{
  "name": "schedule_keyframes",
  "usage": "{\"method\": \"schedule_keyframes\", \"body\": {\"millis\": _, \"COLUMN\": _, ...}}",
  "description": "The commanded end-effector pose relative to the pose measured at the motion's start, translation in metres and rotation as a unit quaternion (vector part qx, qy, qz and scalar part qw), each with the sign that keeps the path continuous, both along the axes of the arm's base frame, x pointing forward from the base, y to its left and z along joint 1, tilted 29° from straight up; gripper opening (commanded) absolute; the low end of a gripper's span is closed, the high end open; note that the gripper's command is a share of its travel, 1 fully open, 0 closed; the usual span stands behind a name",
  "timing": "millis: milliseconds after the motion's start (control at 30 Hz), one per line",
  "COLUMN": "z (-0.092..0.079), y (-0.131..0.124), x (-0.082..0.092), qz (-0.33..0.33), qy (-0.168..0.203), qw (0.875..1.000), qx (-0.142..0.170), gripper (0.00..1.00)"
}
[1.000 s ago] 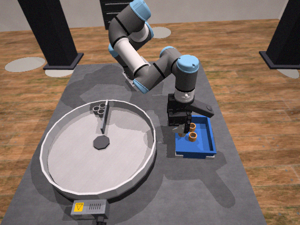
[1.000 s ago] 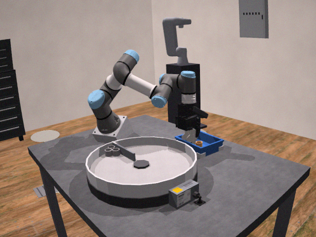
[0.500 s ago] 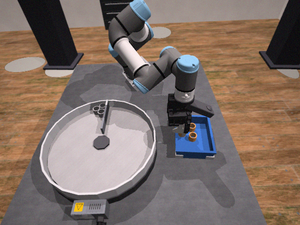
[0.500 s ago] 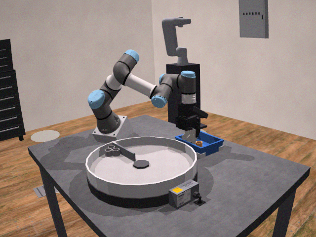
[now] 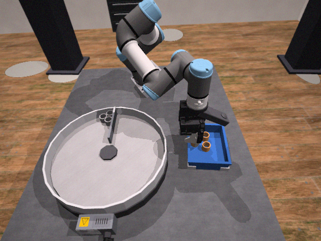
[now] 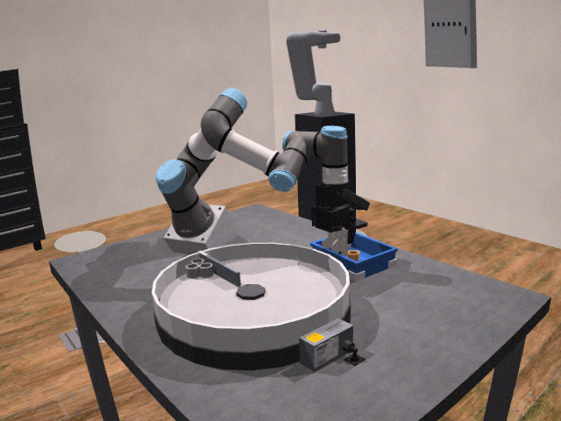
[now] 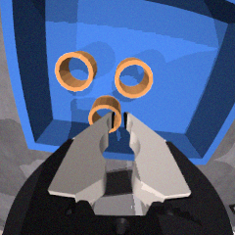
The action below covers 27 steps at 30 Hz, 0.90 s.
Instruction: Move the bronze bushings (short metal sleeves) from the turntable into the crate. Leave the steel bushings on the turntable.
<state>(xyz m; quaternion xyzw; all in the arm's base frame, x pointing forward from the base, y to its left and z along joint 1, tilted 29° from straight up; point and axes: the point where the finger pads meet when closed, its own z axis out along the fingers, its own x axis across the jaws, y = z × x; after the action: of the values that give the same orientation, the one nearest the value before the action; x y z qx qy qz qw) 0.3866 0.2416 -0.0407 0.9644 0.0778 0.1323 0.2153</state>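
My gripper (image 5: 191, 141) (image 6: 335, 249) (image 7: 118, 113) points down over the turntable side of the blue crate (image 5: 207, 165) (image 6: 376, 267) (image 7: 20, 73). Its fingertips are nearly together, with only a narrow gap and nothing seen held. One bronze bushing (image 7: 112, 104) is right at the left fingertip in the wrist view, partly hidden. A second bronze bushing (image 5: 206, 149) (image 6: 353, 257) (image 7: 149, 78) and a third bronze bushing (image 5: 207, 137) (image 7: 92, 66) stand in the crate. Three steel bushings (image 5: 105, 121) (image 6: 193, 273) stand together on the turntable (image 5: 85, 178) (image 6: 289, 312), near its back rim.
An upright divider (image 5: 112, 127) (image 6: 222, 268) runs beside the steel bushings towards the dark hub (image 5: 108, 152) (image 6: 250, 291). The turntable's raised rim lies left of the crate. A grey box (image 5: 95, 222) (image 6: 327, 346) with a yellow label sits at the turntable's front.
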Motion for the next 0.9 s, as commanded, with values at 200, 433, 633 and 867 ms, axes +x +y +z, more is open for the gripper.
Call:
{"method": "schedule_keyframes", "body": {"millis": 200, "z": 0.0001, "y": 0.0004, "x": 0.0, "qz": 0.0, "qy": 0.0, "qw": 1.0, "qx": 0.001, "gripper": 0.06}}
{"method": "schedule_keyframes", "body": {"millis": 433, "z": 0.0001, "y": 0.0004, "x": 0.0, "qz": 0.0, "qy": 0.0, "qw": 1.0, "qx": 0.001, "gripper": 0.06}}
{"method": "schedule_keyframes", "body": {"millis": 633, "z": 0.0001, "y": 0.0004, "x": 0.0, "qz": 0.0, "qy": 0.0, "qw": 1.0, "qx": 0.001, "gripper": 0.06}}
{"method": "schedule_keyframes", "body": {"millis": 867, "z": 0.004, "y": 0.0025, "x": -0.0006, "qz": 0.0, "qy": -0.001, "qw": 1.0, "qx": 0.002, "gripper": 0.06}}
